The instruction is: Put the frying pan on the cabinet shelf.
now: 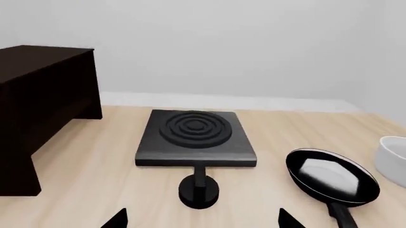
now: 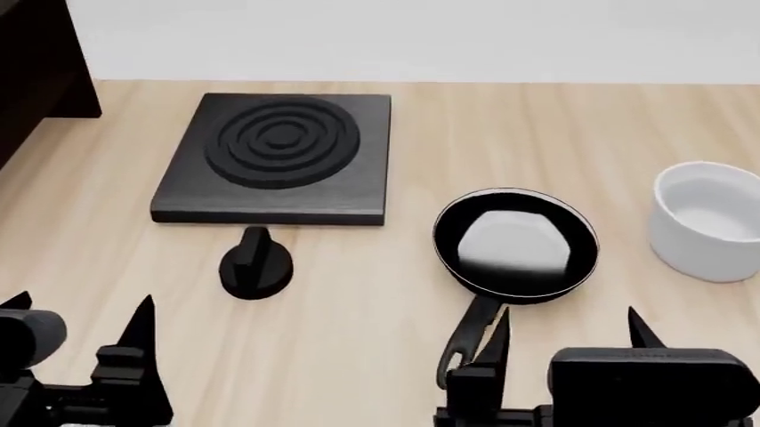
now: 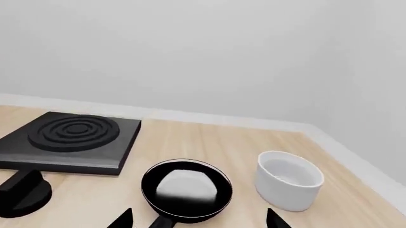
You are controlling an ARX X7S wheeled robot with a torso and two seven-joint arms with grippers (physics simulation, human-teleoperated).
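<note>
The frying pan is a small round glossy black pan with a thin pale rim. It lies flat on the wooden table, right of centre, its long handle pointing toward me. It also shows in the left wrist view and the right wrist view. The dark brown cabinet stands at the far left, its corner in the head view. My right gripper is open and empty, just short of the pan's handle. My left gripper is open and empty at the near left.
A square black stove plate with concentric rings lies behind centre. A round black knob sits in front of it. A white bowl stands right of the pan. A pale wall runs along the table's far edge.
</note>
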